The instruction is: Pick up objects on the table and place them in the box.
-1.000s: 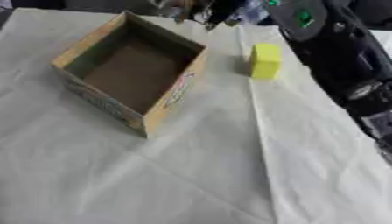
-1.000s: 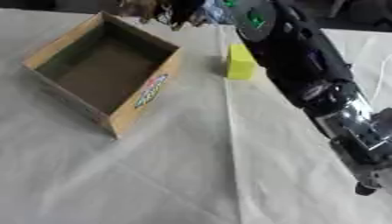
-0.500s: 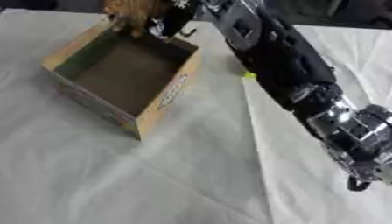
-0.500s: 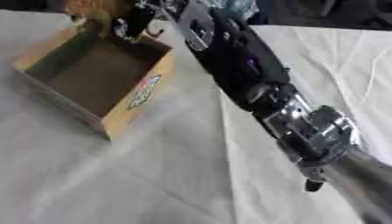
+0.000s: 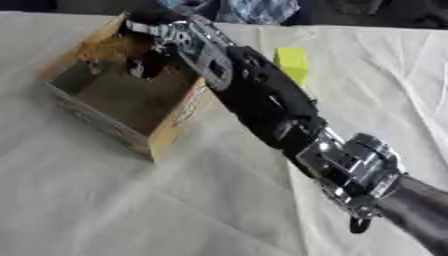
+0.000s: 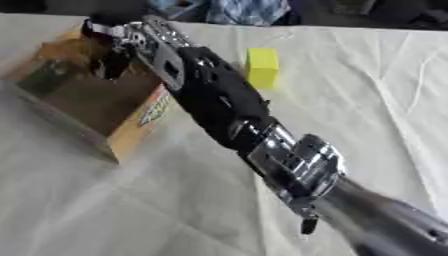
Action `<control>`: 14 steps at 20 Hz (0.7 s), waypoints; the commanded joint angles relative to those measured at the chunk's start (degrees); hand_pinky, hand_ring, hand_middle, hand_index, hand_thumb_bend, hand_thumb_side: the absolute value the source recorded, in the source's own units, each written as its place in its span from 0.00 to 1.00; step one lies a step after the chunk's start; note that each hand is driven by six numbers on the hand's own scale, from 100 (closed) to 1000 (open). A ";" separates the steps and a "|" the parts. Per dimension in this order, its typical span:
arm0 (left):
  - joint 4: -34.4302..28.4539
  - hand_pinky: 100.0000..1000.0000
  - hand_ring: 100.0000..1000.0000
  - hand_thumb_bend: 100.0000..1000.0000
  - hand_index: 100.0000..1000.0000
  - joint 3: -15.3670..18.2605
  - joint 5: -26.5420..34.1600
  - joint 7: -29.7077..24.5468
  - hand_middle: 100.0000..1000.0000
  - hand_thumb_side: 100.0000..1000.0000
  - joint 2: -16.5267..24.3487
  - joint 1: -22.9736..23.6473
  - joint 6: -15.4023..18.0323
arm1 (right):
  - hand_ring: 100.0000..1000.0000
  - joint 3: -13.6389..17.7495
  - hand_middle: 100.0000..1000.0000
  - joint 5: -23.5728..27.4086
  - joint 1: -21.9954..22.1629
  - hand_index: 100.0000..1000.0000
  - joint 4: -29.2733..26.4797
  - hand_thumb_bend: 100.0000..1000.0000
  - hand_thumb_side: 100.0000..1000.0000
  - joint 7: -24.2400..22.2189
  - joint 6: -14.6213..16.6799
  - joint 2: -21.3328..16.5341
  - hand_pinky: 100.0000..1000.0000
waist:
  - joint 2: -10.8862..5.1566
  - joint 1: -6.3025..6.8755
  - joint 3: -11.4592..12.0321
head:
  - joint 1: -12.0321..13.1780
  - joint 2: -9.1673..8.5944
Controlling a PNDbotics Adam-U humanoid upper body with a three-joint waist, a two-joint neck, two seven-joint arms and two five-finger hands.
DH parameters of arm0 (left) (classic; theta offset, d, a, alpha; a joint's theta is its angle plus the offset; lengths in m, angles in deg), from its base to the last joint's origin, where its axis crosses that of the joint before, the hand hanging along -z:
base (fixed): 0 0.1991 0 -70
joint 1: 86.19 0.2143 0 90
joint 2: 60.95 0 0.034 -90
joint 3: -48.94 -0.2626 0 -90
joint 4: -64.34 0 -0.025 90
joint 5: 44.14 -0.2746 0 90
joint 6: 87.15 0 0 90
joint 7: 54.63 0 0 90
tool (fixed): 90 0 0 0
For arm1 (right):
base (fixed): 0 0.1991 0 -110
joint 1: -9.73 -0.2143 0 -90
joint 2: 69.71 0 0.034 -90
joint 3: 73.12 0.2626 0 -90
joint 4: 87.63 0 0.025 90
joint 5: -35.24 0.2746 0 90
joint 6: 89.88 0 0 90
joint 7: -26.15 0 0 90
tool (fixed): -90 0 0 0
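Observation:
My right arm reaches in from the lower right, across the table to the open cardboard box (image 5: 166, 142) at the upper left. My right hand (image 5: 150, 44) hangs over the box's far inner corner with its fingers curled down. A blurred orange-brown object (image 5: 103, 50) sits against those fingers, inside the box's far wall; the hand appears shut on it. A yellow block (image 6: 262, 66) stands on the white cloth to the right of the box, just beyond my forearm. My left hand shows in no view.
A white creased cloth (image 5: 105, 205) covers the table. Dark and patterned things (image 5: 254, 10) lie along the far edge behind the box. My forearm (image 5: 262, 105) crosses the box's right wall.
My right hand has carried the orange-brown object from beyond the box's far corner to over its inside. My right arm has shifted too, so the yellow block shows again beside my forearm.

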 commanded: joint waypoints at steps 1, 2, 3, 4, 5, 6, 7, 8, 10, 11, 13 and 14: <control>-0.81 0.57 0.90 0.22 0.61 0.07 0.24 0.01 1.00 0.99 0.20 -0.78 0.23 | 0.57 1.04 0.44 -1.39 -0.95 0.60 1.29 0.00 0.04 1.14 1.83 0.18 0.63 | -0.97 0.26 0.19 | -0.17 -0.61; -0.81 0.57 0.90 0.22 0.61 0.07 0.24 0.00 1.00 0.99 0.18 -0.82 0.23 | 0.58 1.16 0.44 -1.69 -0.87 0.61 1.78 0.00 0.03 1.49 2.32 0.26 0.64 | -0.96 0.23 0.22 | -0.15 -0.60; -0.81 0.57 0.90 0.22 0.61 0.06 0.24 -0.02 1.00 0.99 0.17 -0.83 0.23 | 0.59 1.26 0.46 -2.05 -0.79 0.62 2.23 0.00 0.04 1.84 2.79 0.32 0.64 | -0.96 0.22 0.24 | -0.16 -0.57; -0.81 0.57 0.90 0.22 0.61 0.06 0.25 -0.04 1.00 0.99 0.15 -0.83 0.21 | 0.59 1.35 0.46 -2.48 -0.68 0.63 2.63 0.00 0.05 2.23 3.22 0.38 0.65 | -0.95 0.22 0.26 | -0.18 -0.53; -0.81 0.57 0.90 0.22 0.61 0.05 0.26 -0.07 1.00 0.99 0.12 -0.81 0.18 | 0.60 1.44 0.48 -2.85 -0.59 0.65 3.00 0.00 0.12 2.55 3.63 0.47 0.66 | -0.94 0.23 0.26 | -0.20 -0.50; -0.81 0.57 0.90 0.22 0.61 0.04 0.26 -0.12 1.00 0.99 0.10 -0.80 0.13 | 0.62 1.49 0.50 -3.10 -0.49 0.67 3.37 0.00 0.14 2.69 4.16 0.61 0.68 | -0.93 0.27 0.25 | -0.24 -0.47; -0.81 0.57 0.90 0.22 0.61 0.02 0.25 -0.18 1.00 0.99 0.09 -0.81 0.09 | 0.63 1.51 0.52 -3.29 -0.40 0.68 3.69 0.00 0.17 2.72 4.75 0.72 0.69 | -0.91 0.30 0.24 | -0.28 -0.45; -0.81 0.57 0.90 0.21 0.61 0.01 0.24 -0.26 1.00 0.99 0.08 -0.81 0.05 | 0.65 1.46 0.54 -3.42 -0.31 0.70 3.95 0.00 0.23 2.56 5.52 0.82 0.71 | -0.88 0.35 0.25 | -0.32 -0.44; -0.81 0.57 0.90 0.21 0.61 0.00 0.22 -0.37 1.00 0.99 0.07 -0.79 -0.05 | 0.68 1.44 0.61 -3.77 -0.25 0.73 4.25 0.00 0.32 1.92 7.19 0.88 0.73 | -0.85 0.47 0.25 | -0.31 -0.33; -0.81 0.57 0.90 0.21 0.61 0.00 0.22 -0.42 1.00 0.99 0.07 -0.79 -0.08 | 0.69 1.51 0.65 -4.05 -0.29 0.75 4.28 0.00 0.35 1.66 7.91 0.85 0.74 | -0.84 0.52 0.24 | -0.30 -0.27; -0.81 0.57 0.90 0.21 0.61 -0.03 0.21 -0.53 1.00 0.99 0.07 -0.78 -0.15 | 0.74 1.59 0.72 -4.96 -0.40 0.81 4.27 0.00 0.46 1.14 9.07 0.75 0.77 | -0.85 0.56 0.21 | -0.26 -0.22; -0.81 0.57 0.90 0.21 0.61 -0.06 0.21 -0.60 1.00 0.99 0.06 -0.77 -0.19 | 0.77 1.54 0.74 -5.57 -0.47 0.83 4.24 0.00 0.50 0.76 9.58 0.69 0.79 | -0.86 0.56 0.19 | -0.24 -0.22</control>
